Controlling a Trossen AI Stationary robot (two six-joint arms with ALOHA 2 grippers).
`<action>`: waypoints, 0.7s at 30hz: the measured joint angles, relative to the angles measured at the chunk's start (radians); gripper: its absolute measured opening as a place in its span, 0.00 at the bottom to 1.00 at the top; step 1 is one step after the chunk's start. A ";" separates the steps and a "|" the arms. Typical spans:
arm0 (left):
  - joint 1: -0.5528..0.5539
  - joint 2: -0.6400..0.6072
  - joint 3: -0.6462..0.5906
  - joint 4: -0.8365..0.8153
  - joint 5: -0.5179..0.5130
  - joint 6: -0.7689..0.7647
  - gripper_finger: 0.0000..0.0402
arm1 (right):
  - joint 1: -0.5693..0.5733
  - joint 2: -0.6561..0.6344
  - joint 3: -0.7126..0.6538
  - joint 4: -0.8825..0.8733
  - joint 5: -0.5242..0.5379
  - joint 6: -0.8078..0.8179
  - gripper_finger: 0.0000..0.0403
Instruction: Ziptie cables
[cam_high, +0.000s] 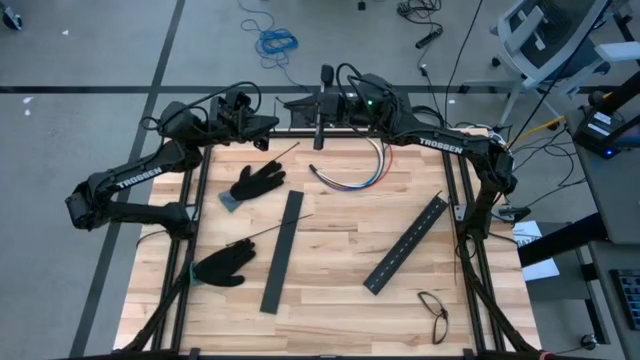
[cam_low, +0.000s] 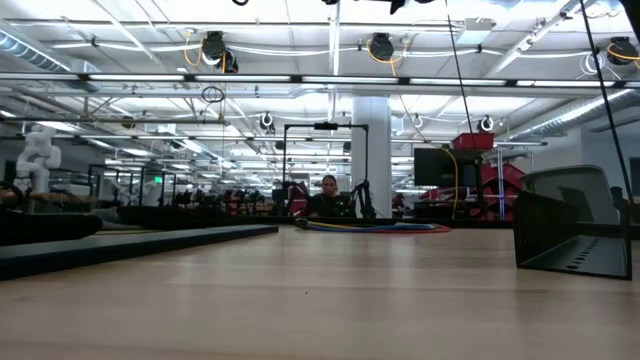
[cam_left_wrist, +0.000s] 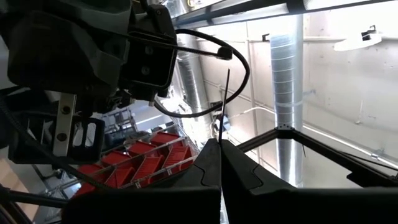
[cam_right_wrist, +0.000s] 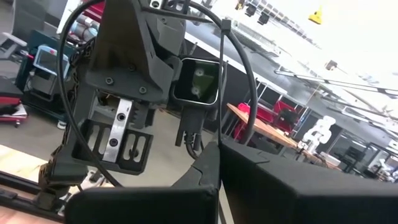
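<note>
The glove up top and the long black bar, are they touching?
Apart. The high view shows bare wood between the upper glove and the flat black bar; the glove's fingertips stop short of the bar's top end.

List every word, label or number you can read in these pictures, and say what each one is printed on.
"TROSSEN" in white on the left arm, seen from above.
"TROSSEN" in white on the right arm, seen from above.
The white papers beside the table's right edge carry print too small to read.
Nothing else is readable in any view.
</note>
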 joint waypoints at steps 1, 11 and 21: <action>0.000 0.000 0.000 0.000 0.000 0.000 0.00 | 0.000 0.000 0.000 0.000 0.000 0.000 0.00; 0.000 0.000 0.000 0.000 -0.002 0.001 0.00 | 0.007 0.000 0.000 0.000 0.000 0.002 0.00; 0.000 0.009 0.000 0.000 -0.008 0.002 0.00 | 0.008 0.000 0.000 -0.001 0.000 0.002 0.00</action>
